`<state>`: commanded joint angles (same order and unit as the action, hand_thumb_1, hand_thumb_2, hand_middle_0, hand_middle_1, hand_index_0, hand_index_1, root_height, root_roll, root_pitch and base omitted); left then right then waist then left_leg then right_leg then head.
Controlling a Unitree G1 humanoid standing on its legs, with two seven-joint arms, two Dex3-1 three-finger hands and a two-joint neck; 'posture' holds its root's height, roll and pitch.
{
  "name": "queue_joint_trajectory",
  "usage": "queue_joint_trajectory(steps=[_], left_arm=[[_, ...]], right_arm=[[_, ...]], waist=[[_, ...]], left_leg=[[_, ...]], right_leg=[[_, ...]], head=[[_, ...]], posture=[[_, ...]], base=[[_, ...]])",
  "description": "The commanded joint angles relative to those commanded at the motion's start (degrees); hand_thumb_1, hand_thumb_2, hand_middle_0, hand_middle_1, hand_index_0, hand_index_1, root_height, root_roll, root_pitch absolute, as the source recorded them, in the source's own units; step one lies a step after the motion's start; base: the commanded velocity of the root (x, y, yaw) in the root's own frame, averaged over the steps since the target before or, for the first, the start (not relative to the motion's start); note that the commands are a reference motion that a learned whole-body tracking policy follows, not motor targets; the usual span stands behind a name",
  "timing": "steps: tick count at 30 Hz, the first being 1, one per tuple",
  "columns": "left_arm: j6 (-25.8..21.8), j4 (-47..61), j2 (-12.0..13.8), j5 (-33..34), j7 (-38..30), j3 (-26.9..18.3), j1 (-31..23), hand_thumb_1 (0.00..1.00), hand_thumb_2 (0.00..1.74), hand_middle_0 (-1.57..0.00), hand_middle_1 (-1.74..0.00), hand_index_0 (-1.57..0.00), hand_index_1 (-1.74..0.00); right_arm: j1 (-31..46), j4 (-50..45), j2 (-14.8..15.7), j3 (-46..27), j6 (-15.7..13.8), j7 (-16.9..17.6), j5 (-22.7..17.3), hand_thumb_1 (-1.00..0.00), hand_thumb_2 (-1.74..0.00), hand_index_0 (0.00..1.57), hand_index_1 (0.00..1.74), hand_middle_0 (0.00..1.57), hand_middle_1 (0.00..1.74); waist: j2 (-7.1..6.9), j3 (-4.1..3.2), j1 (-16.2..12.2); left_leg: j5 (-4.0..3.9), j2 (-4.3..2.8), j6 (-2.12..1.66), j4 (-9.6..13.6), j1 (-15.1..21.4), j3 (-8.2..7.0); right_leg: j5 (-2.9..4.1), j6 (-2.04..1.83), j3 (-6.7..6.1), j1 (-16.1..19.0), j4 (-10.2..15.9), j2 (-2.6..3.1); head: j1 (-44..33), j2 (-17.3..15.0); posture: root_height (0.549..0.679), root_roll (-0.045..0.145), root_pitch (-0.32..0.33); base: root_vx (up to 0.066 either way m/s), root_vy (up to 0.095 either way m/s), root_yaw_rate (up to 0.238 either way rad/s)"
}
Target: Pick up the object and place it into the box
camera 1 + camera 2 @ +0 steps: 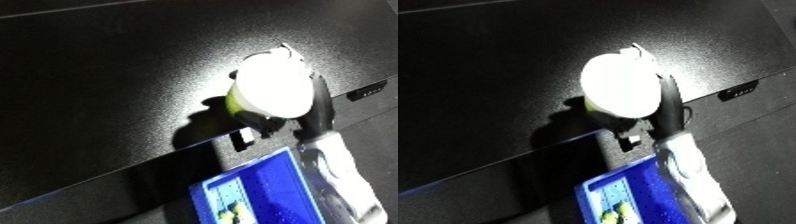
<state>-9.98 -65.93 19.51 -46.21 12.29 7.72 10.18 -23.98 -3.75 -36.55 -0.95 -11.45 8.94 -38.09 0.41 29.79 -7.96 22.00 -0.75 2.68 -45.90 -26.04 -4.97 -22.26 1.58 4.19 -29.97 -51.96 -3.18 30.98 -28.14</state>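
In the left eye view a dark, speckled table (115,75) fills most of the frame, its front edge running on a slant from the lower left up to the right edge. A glaring white object (274,85) sits right of centre in the upper half, so overexposed that its surface shows no detail; a yellow-green band is visible along its lower left side. The robot's right hand (313,107) comes up from the lower right, its white and silver forearm (342,170) lying along the right edge. One black finger rises along the right side of the object and other black fingers (258,122) show just under its lower edge, so the hand is curled round the object from below and from the right. Whether the object rests on the table or is lifted off it cannot be told; a dark shadow lies on the table to its lower left. At the bottom, right of centre, stands the blue bin (266,175), tilted in the frame, with a little yellow-green thing (233,214) inside near the bottom edge. The bin is below the object, on the near side of the table's front edge.

In the right eye view the same scene sits shifted leftward: the white object is just above centre, the black fingers are curved under it and up its right side, and the bin is at the bottom centre. A small dark tab (739,92) shows at the table's edge at the right.
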Motion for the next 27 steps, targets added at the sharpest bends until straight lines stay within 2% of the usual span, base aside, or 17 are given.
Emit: queue_joint_trajectory(steps=[3, 8, 12, 15, 18, 21, 24, 27], left_arm=[[-0.3, -0.4, 0.1, -0.2, 0.1, -0.6, -0.4, 0.0, 0.0, 0.0, 0.0, 0.0, 0.0], [-1.3, -0.7, -0.2, -0.8, 0.7, -1.6, -1.2, 0.0, 0.0, 0.0, 0.0, 0.0, 0.0], [-2.3, -0.6, -0.6, -1.4, 1.2, -2.0, -1.5, 0.0, 0.0, 0.0, 0.0, 0.0, 0.0], [-2.4, -0.6, -0.8, -1.8, 1.2, -2.0, -1.6, 0.0, 0.0, 0.0, 0.0, 0.0, 0.0], [-2.5, -0.9, -0.7, -2.4, 1.4, -1.9, -1.9, 0.0, 0.0, 0.0, 0.0, 0.0, 0.0], [-2.5, -1.5, -0.6, -3.0, 1.7, -1.9, -2.1, 0.0, 0.0, 0.0, 0.0, 0.0, 0.0], [-1.8, -1.8, -0.3, -3.5, 1.8, -1.9, -2.0, 0.0, 0.0, 0.0, 0.0, 0.0, 0.0], [-0.9, -1.7, -0.1, -3.5, 1.4, -1.8, -1.7, 0.0, 0.0, 0.0, 0.0, 0.0, 0.0]], right_arm=[[4.4, -0.1, 0.6, -3.1, -4.4, 1.1, -0.2, -0.85, -1.48, 1.33, 1.48, 1.33, 1.48], [12.4, 1.6, 2.9, -8.3, -12.8, 6.1, 0.5, -0.85, -1.48, 1.33, 1.48, 1.33, 1.48], [18.8, 7.8, 4.6, -12.8, -21.3, 9.8, 0.2, -0.85, -1.48, 1.33, 1.48, 1.33, 1.48], [21.7, 13.5, 5.1, -14.4, -25.6, 12.0, 0.5, -0.85, -1.48, 1.33, 1.48, 1.33, 1.48], [23.3, 19.8, 4.7, -14.9, -27.9, 13.6, -0.6, -0.85, -1.48, 1.33, 1.48, 1.33, 1.48], [23.9, 26.2, 4.1, -15.2, -28.8, 13.8, -4.0, -0.85, -1.48, 1.33, 1.48, 1.33, 1.48], [23.9, 33.4, 3.8, -15.5, -28.8, 11.7, -9.7, -0.85, -1.48, 1.33, 1.48, 1.33, 1.48], [23.4, 40.1, 3.9, -14.7, -26.7, 8.0, -14.6, -0.85, -1.48, 1.33, 1.48, 1.33, 1.48]], waist=[[-0.27, 0.0, -1.2], [-0.53, 0.0, -3.2], [-0.35, 0.0, -4.6], [-0.12, 0.0, -5.3], [0.05, 0.0, -5.7], [0.33, 0.0, -5.9], [0.73, 0.0, -6.0], [1.1, 0.0, -5.9]], left_leg=[[0.26, -0.24, 0.04, 0.2, 0.1, -0.65], [0.72, -0.48, 0.32, 0.6, 0.2, -1.72], [1.18, -0.55, 0.62, 0.7, 0.4, -2.46], [1.3, -0.44, 0.82, 0.8, 0.6, -2.75], [1.43, -0.22, 1.01, 1.1, 0.8, -2.87], [1.54, 0.06, 1.17, 1.2, 1.0, -2.89], [1.58, 0.31, 1.26, 1.2, 1.2, -2.89], [1.54, 0.5, 1.33, 1.2, 1.2, -2.79]], right_leg=[[0.07, -0.15, -0.32, -0.2, 0.2, 0.52], [-0.05, -0.33, -0.92, -0.6, 0.4, 1.42], [-0.11, -0.59, -1.45, -1.0, 0.3, 2.04], [0.02, -0.7, -1.89, -1.3, 0.4, 2.48], [0.2, -0.66, -2.23, -1.2, 0.7, 2.92], [0.26, -0.46, -2.51, -1.1, 0.8, 3.35], [0.23, -0.28, -2.75, -1.1, 0.7, 3.63], [0.35, -0.16, -2.84, -1.2, 0.6, 3.81]], head=[[0.5, 1.3], [1.2, 2.0], [1.9, 2.1], [4.8, 1.6], [8.3, 0.6], [11.8, -0.7], [14.7, -2.0], [17.5, -3.7]], posture=[[0.62, 0.055, 0.031], [0.62, 0.055, 0.04], [0.619, 0.056, 0.047], [0.619, 0.055, 0.05], [0.62, 0.053, 0.053], [0.621, 0.053, 0.054], [0.621, 0.053, 0.053], [0.621, 0.052, 0.053]], base=[[-0.013, 0.037, -0.112], [-0.013, 0.052, -0.121], [-0.013, 0.058, -0.091], [-0.011, 0.044, -0.078], [-0.009, 0.035, -0.091], [-0.002, 0.035, -0.083], [0.002, 0.032, -0.061], [-0.009, 0.012, -0.021]])
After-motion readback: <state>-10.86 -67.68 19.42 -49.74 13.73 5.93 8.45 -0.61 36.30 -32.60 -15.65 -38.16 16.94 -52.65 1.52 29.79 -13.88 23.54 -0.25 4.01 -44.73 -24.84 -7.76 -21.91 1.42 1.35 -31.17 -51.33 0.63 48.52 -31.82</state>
